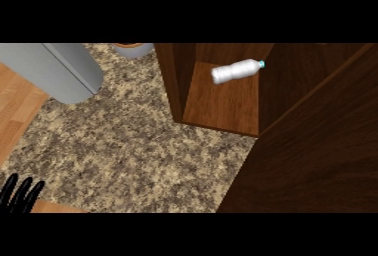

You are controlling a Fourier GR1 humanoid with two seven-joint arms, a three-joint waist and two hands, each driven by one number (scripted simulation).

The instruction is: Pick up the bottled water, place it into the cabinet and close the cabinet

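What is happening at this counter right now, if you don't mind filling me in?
Nothing is being handled at this moment. The bottled water lies on its side on the shelf inside the wooden cabinet, and the cabinet door stands open at the view's right. The left hand shows only as fingers at the lower left edge, resting open above the granite counter. The right hand is out of view. The bottle is in; closing the door remains.

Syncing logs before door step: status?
Left hand open, resting at lower left edge; right hand out of view. Bottled water lying on its side on cabinet shelf. Cabinet door open, nothing blocking.
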